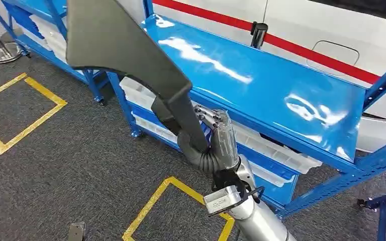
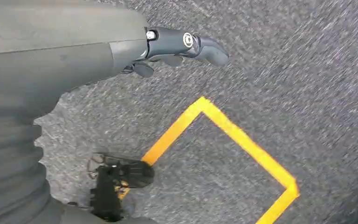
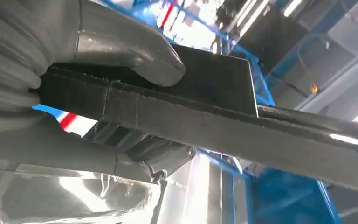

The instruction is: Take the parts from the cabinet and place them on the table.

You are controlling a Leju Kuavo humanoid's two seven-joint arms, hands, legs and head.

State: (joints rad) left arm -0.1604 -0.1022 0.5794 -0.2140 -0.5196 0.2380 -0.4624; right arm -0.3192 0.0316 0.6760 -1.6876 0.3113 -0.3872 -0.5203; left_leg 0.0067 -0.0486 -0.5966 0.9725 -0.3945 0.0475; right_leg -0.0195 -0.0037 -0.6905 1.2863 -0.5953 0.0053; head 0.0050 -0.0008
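While the blue shelf (image 1: 261, 75) is being faced in the head view, a dark flat part (image 1: 125, 45) is being held up over its edge by the right hand (image 1: 216, 143). Seen from the right wrist, the part (image 3: 223, 116) is being clamped between thumb and fingers (image 3: 135, 158). Seen from the left wrist, the left hand (image 2: 177, 44) is being hung over grey carpet (image 2: 284, 84), its fingers apart and nothing being held.

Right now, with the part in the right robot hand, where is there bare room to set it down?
The right robot hand grips the dark part. The glossy blue shelf top is bare from its near front edge back to the white wall, bordered by a black post at the rear and the blue upright on the right. The tier below is crowded with white bins.
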